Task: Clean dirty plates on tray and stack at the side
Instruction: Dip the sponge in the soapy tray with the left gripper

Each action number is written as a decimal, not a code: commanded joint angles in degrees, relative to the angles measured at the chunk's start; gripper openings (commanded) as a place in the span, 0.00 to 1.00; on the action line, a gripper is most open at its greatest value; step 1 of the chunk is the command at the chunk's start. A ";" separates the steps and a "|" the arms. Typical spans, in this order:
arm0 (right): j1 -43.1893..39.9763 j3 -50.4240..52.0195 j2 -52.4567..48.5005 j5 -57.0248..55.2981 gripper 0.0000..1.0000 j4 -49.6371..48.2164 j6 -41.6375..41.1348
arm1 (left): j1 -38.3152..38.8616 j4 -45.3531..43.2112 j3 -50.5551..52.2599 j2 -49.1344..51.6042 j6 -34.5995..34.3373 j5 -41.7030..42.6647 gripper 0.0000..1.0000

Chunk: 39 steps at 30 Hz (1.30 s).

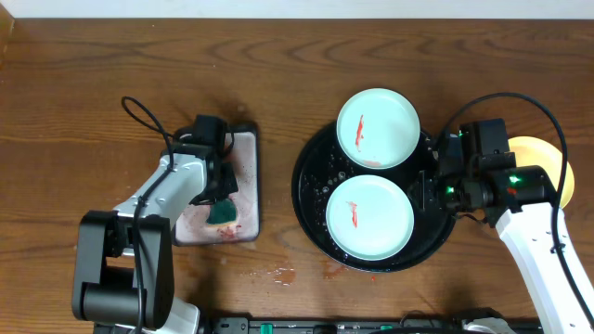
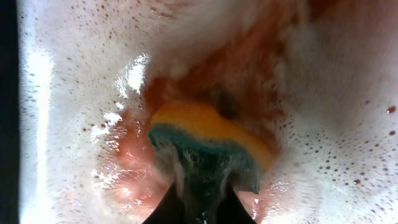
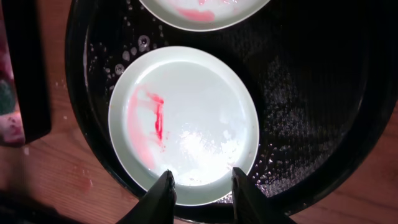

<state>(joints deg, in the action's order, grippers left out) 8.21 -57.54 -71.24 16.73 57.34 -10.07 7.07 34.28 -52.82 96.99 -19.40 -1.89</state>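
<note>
The sponge [image 2: 205, 134] is pinched tight in the left gripper [image 2: 200, 200] and pressed into the red-stained foam of the small rectangular tray [image 1: 252, 176]. Over at the big black tray [image 3: 311, 93], the right gripper [image 3: 202, 183] is held narrowly parted over the rim of the near plate [image 3: 186, 118], nothing gripped. Red streaks are seen on it and on the far plate [image 1: 377, 128], both in the black tray; the yellow plate [image 1: 546, 153] is set on the table [image 1: 74, 83], partly hidden under the right arm.

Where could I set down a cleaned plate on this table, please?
Bare brown wood tabletop lies between the small rectangular tray holding a yellow-green sponge and the large round black tray, also far left and along the back edge. Crowded: the black tray holds two mint-white plates; the pale yellow plate and right arm sit beside it.
</note>
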 commanded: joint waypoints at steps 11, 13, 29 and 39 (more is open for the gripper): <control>0.50 1.05 0.09 -3.63 0.29 2.80 -2.14 | 0.39 14.25 -5.33 -9.44 -1.49 2.99 0.74; 0.46 2.56 0.09 -7.37 0.29 1.70 -4.94 | 0.39 13.81 -3.85 -9.07 -1.90 2.99 0.69; 0.39 10.03 0.09 -8.48 0.29 -10.36 -7.06 | 0.33 5.90 3.34 -6.86 -2.25 4.72 0.07; -2.03 13.73 -4.55 -8.31 0.28 -15.61 -7.06 | 0.48 21.99 -14.45 -12.02 -0.52 10.95 0.08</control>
<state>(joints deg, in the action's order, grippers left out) 6.98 -44.86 -73.69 8.91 42.13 -16.34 7.35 54.35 -62.24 87.74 -20.91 5.06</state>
